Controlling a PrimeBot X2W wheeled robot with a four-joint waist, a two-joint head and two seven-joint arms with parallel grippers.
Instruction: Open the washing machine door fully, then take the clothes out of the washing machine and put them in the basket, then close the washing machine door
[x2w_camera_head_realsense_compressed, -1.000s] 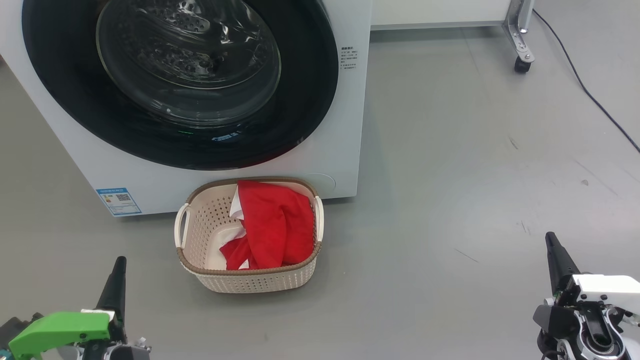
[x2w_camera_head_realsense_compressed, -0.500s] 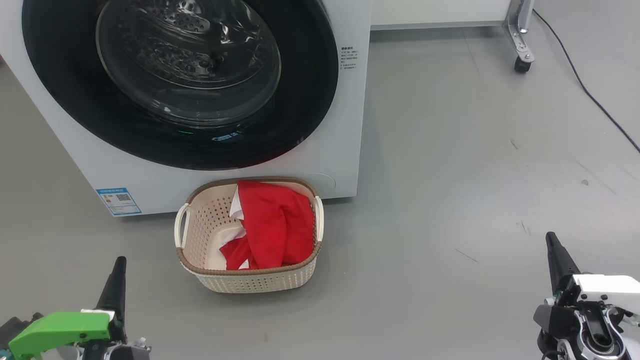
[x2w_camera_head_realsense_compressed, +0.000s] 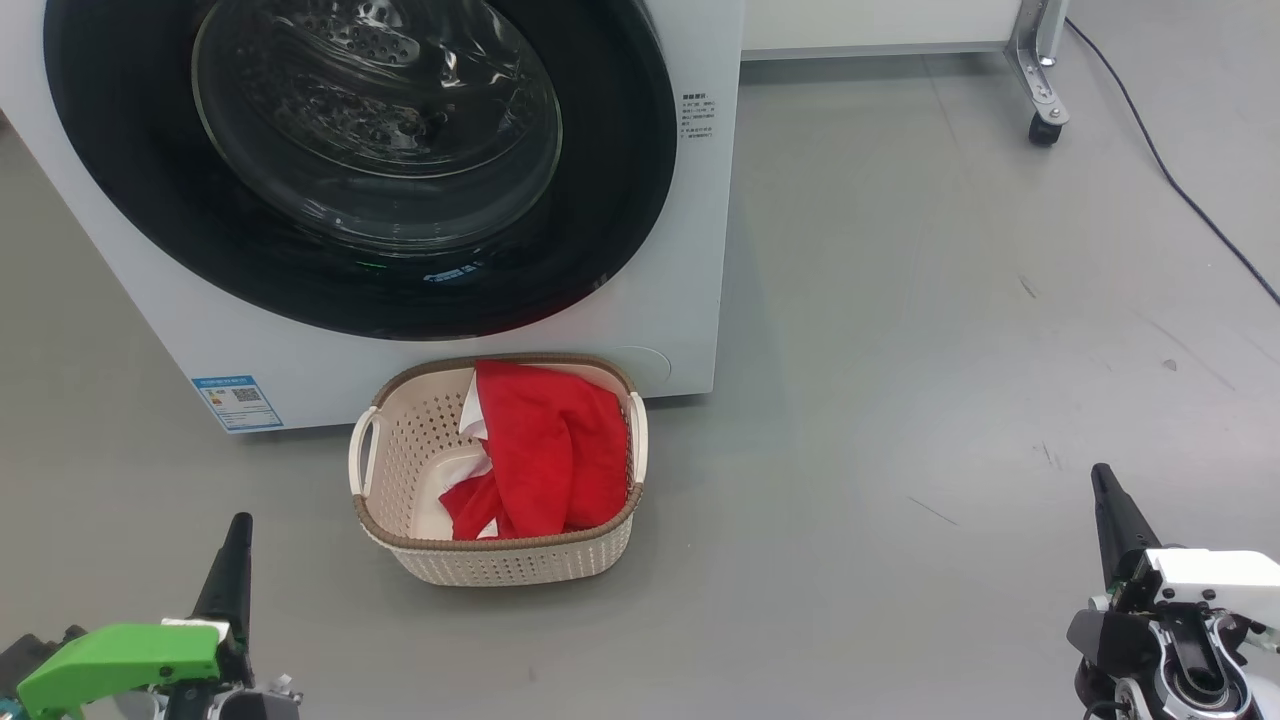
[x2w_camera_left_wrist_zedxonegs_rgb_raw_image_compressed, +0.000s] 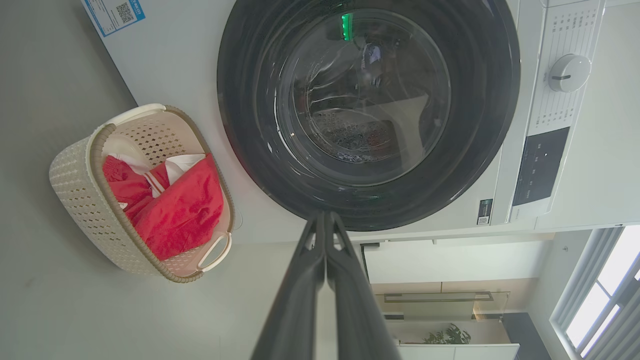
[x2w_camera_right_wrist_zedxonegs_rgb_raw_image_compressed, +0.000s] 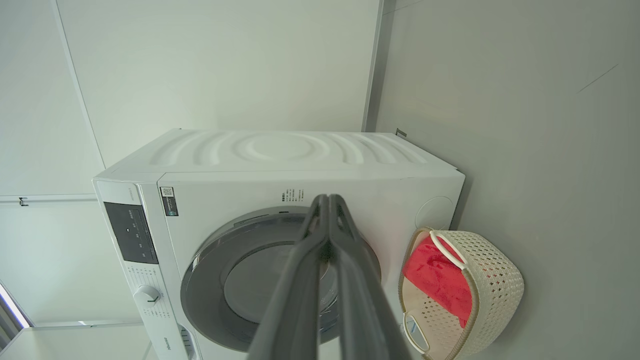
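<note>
- The washing machine door (x2w_camera_head_realsense_compressed: 360, 170) is lying flat against the front of the washing machine (x2w_camera_head_realsense_compressed: 690, 250). In both wrist views its black rim is sitting flush with the white panel, with no gap showing, so it is looking closed.
- Through the glass bowl the drum is showing bare perforated metal, and no red fabric is visible inside.
- The clothes (x2w_camera_head_realsense_compressed: 550, 450) are lying in the basket (x2w_camera_head_realsense_compressed: 500, 565), filling its right half and draping up to the far rim. The left half is showing the pale basket bottom.
- The basket is standing on the floor (x2w_camera_head_realsense_compressed: 900, 400), just in front of the machine's near right corner and below the door.
- The left claw (x2w_camera_head_realsense_compressed: 238, 535) is hanging low at the near left with its two fingers pressed together, holding nothing and well apart from the basket.
- The right claw (x2w_camera_head_realsense_compressed: 1105, 490) is hanging at the near right, fingers likewise pinched together and empty, well apart from both basket and machine.
- Judging by this layout, all three steps are looking done: clothes out, clothes in the basket, door shut. The robot seems to be resting at the end of the task.
- The next move is calling for little. At most it is worth checking that the door is latching properly, which flush alignment alone is not proving, while both arms are keeping clear of the basket.
</note>
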